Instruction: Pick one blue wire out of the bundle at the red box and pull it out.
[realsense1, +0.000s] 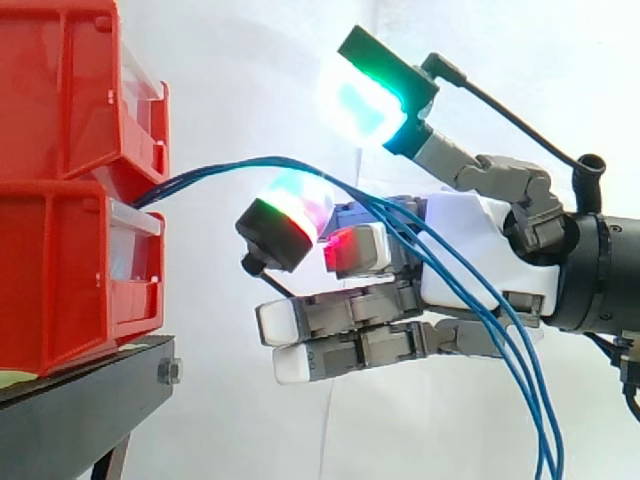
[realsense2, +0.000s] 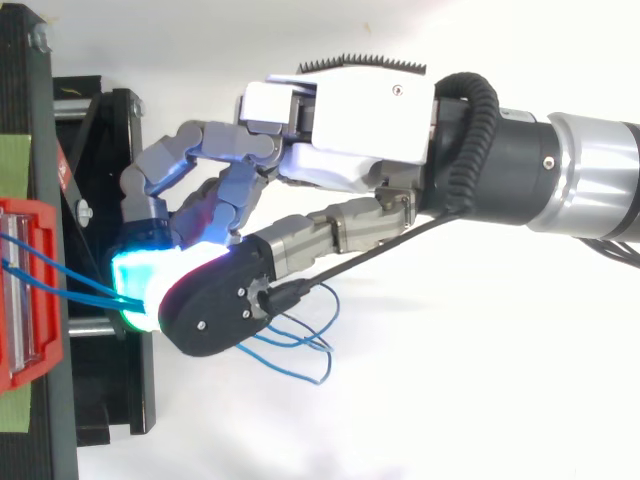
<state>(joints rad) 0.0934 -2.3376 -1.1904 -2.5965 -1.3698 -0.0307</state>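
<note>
Two red bins (realsense1: 60, 150) are stacked at the left on a black stand (realsense1: 90, 390). A bundle of thin blue wires (realsense1: 220, 172) comes out between the bins, arcs to the right and drops toward the lower right corner. My hand (realsense1: 470, 240) reaches in from the right, level with the lower bin and a short way off it. The wires run across the side of the hand that faces the camera. From above, the hand (realsense2: 350, 120) points left at the red bin (realsense2: 25, 300), where the blue wires (realsense2: 40, 265) leave it. Whether a wire is held is hidden.
The black stand (realsense2: 110, 130) juts out under the bins, about level with the hand's lower fingers. Slack loops of blue wire (realsense2: 300, 350) hang beneath the hand. A white curtain lies behind everything. Open space lies under and to the right of the hand.
</note>
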